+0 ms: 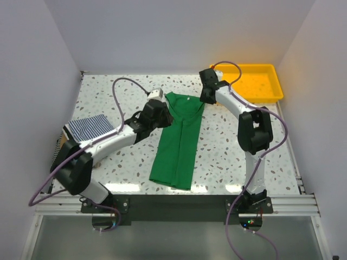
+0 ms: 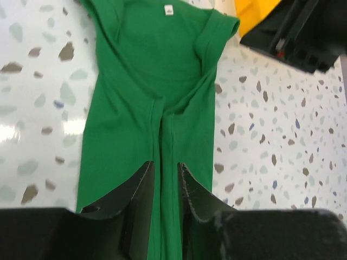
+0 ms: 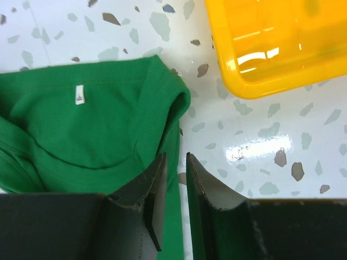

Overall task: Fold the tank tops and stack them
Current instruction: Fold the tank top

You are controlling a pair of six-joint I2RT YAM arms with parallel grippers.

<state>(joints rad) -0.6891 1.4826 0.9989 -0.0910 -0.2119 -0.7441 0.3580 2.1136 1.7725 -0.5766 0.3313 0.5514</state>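
Step in hand: lengthwise fold of the green top point(image 1: 174, 146), which lies mid-bench as a narrow strip, neck toward the far edge, hem toward the arm bases. Both side edges are turned in and meet along a centre line, so this fold looks nearly finished.

Left fingers point(image 2: 130, 192) hang over the strip just below the neck, slightly parted, with flat cloth showing in the gap and nothing clamped. Right fingers point(image 3: 209, 189) sit at the top's right shoulder corner, likewise a little parted. One overlaps the cloth edge, the other stands over bare bench point(image 1: 227, 146), and no cloth is pinched as far as I can see.

A striped top point(image 1: 89, 126) rests folded at the left side. The tray point(image 1: 255, 84) stands at the far right corner, apart from the cloth.

Next move, in my judgement: the right arm pinches the right shoulder corner and folds it inward, the strip staying full length — later the packet goes onto the striped top.
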